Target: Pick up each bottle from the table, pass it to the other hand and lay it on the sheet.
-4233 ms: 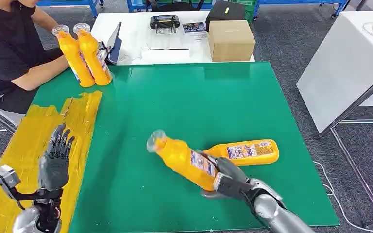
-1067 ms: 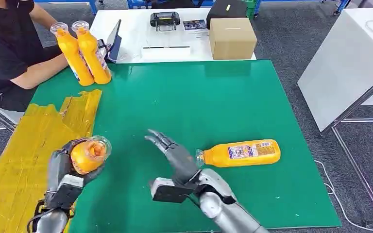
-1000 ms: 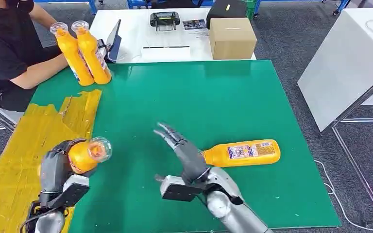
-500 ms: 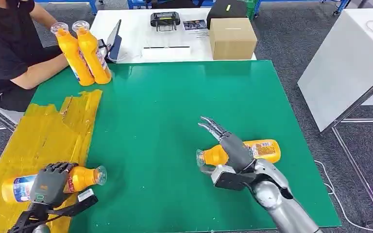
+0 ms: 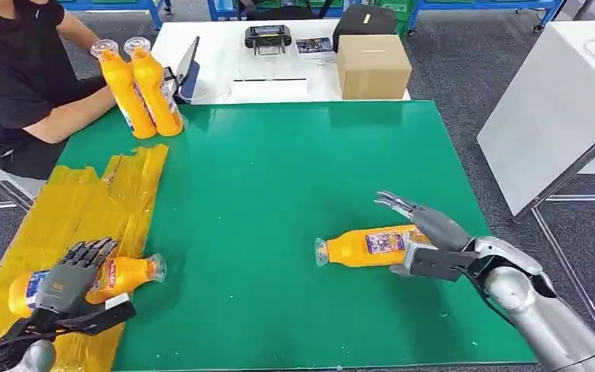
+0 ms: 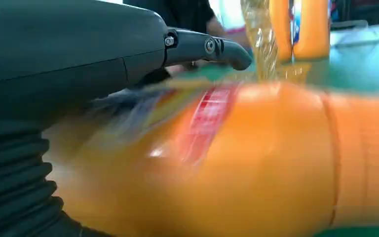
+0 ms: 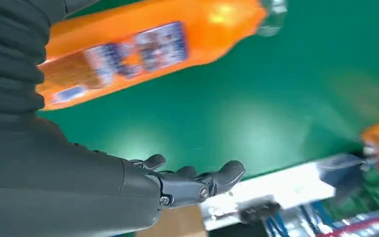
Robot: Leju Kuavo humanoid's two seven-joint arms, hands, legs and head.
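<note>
The robot's left hand point(image 5: 68, 277), at the lower left of the head view, rested on an orange bottle point(image 5: 116, 277) lying on its side on the yellow sheet point(image 5: 62, 209), fingers draped over the bottle's body and label; whether they actually gripped it could not be told. The bottle's clear cap pointed toward the green mat point(image 5: 279, 178), reaching just past the sheet's edge. In the left wrist view the bottle's red-and-white label showed only as a blur, its writing unreadable.

At the lower right, the right hand point(image 5: 422, 232) hovered just beside the base of a second orange bottle point(image 5: 368, 248), fingers spread and holding nothing. This bottle lay on its side on the mat, cap pointing left; its blue-and-white label carried print too small to read.

At the upper left, a seated person in a black shirt point(image 5: 12, 74) sat beside two upright orange bottles point(image 5: 139, 89) at the mat's far corner. Behind the mat, a white table point(image 5: 217, 46) carried a cardboard box point(image 5: 373, 66), a black controller point(image 5: 267, 36) and a black case point(image 5: 364, 19).
</note>
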